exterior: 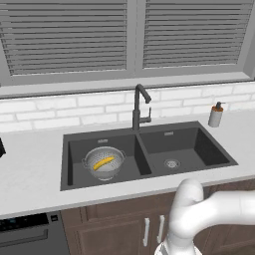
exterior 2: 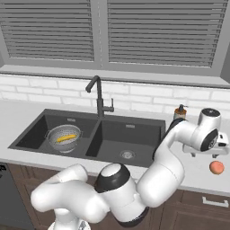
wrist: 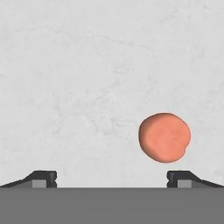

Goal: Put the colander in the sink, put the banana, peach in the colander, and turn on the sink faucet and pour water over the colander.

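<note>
in the hand view the peach [wrist: 164, 137] lies on the counter [wrist: 87, 87] at lower right, just above the right fingertip [wrist: 178, 176], gripper [wrist: 111, 178] spread wide and empty.

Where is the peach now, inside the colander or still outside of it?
Outside. The peach lies on the counter right of the sink, below the open gripper. The colander holds only the banana.

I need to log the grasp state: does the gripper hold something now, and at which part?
Nothing is held. The gripper is open above the counter, and the peach lies free near one fingertip.
</note>
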You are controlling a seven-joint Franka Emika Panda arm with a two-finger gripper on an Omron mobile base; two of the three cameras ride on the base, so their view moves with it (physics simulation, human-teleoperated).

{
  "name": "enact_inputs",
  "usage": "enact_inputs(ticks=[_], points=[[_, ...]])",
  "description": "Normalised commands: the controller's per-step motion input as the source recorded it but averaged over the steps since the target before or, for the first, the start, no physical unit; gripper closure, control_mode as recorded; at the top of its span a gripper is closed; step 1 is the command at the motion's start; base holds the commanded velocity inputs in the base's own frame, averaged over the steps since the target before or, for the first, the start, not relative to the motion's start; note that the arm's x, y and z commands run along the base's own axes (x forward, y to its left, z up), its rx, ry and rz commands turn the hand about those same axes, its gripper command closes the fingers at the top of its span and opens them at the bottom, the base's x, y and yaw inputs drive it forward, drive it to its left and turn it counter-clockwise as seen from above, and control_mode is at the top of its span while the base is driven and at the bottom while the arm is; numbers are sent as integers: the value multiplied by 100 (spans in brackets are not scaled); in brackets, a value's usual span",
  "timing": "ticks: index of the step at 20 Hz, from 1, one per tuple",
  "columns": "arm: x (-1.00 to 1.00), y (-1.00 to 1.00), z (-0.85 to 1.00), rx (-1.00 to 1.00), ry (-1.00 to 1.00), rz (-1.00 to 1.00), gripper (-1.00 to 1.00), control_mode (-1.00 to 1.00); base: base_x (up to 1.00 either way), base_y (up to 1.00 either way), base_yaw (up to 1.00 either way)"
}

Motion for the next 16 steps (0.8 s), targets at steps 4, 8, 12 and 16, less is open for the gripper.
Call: enact_inputs(ticks=[4, 8, 12, 16], points=[[18, -18, -6, 0, 3, 0, -100, -100, 0, 0, 0], [29, -24, -5, 0, 4, 0, -100, -100, 0, 0, 0], [26, -31, 0, 0, 3, 0, -100, -100, 0, 0, 0], [9, -28, 0, 0, 2, 0, -100, -100, 0, 0, 0]])
